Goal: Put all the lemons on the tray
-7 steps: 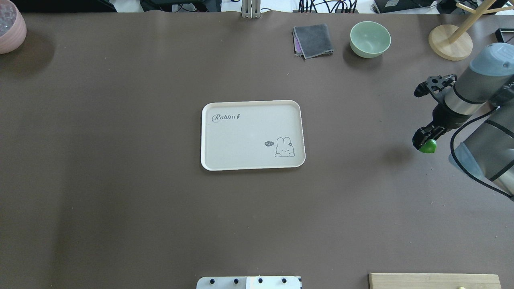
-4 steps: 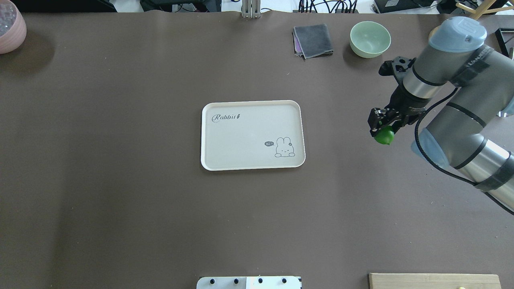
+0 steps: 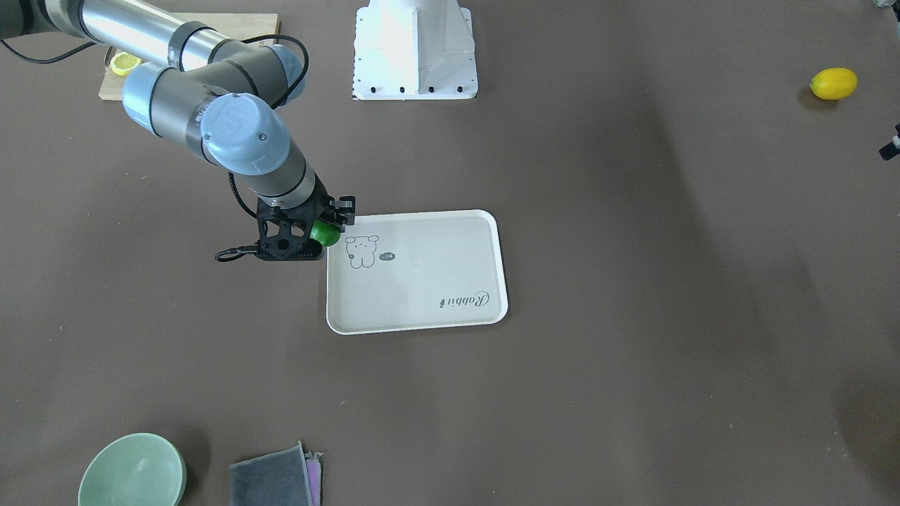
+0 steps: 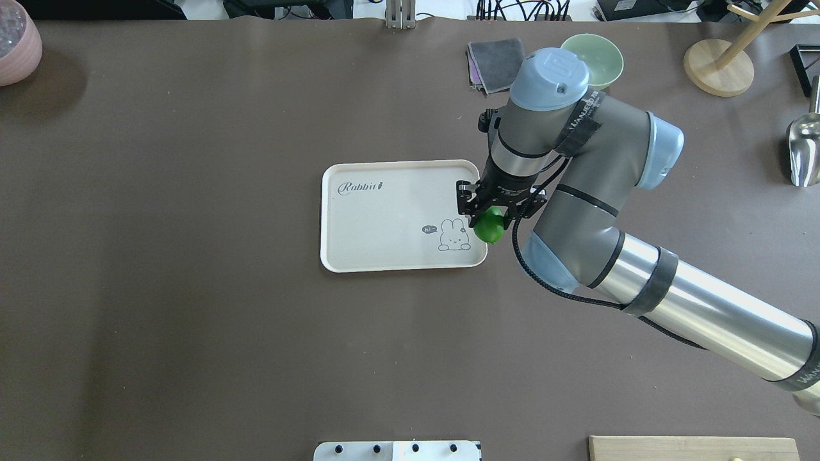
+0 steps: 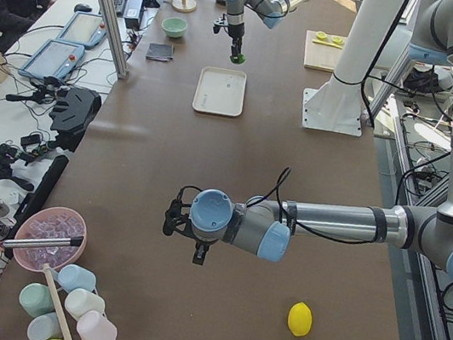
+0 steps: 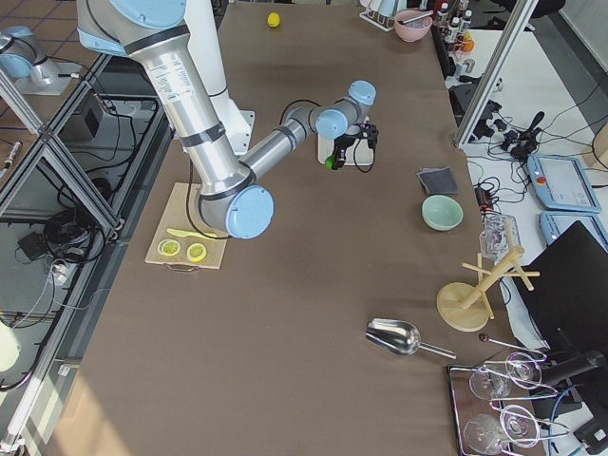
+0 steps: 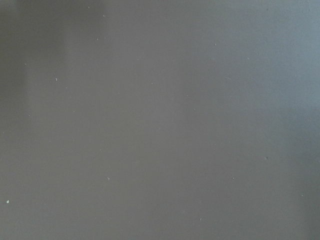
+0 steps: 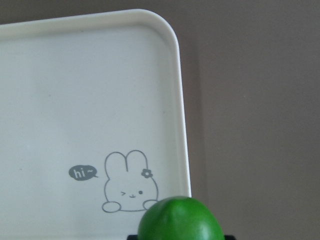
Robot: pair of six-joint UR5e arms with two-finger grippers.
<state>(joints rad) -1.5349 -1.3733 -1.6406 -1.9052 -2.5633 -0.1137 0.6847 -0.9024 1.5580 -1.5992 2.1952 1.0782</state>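
The tray (image 4: 400,164) lies at the table's middle, with nothing lying on it. My right gripper (image 4: 489,218) is shut on the green lemon (image 4: 490,226) and holds it above the tray's right edge, by the rabbit drawing. The right wrist view shows the green lemon (image 8: 180,220) over the tray's corner (image 8: 170,35). The yellow lemon (image 3: 833,83) lies on the table far to my left; it also shows in the exterior left view (image 5: 300,318). My left gripper (image 5: 174,219) hovers over bare table; it is wide open.
A green bowl (image 4: 602,51) and a grey cloth (image 4: 496,64) sit at the back right, partly behind my right arm. A wooden stand (image 4: 717,67), a metal scoop (image 4: 804,150), a pink bowl (image 4: 16,45) and a cutting board (image 4: 692,448) line the edges.
My right arm has swung left with the green lemon, from the table's right side to over the tray's right edge.
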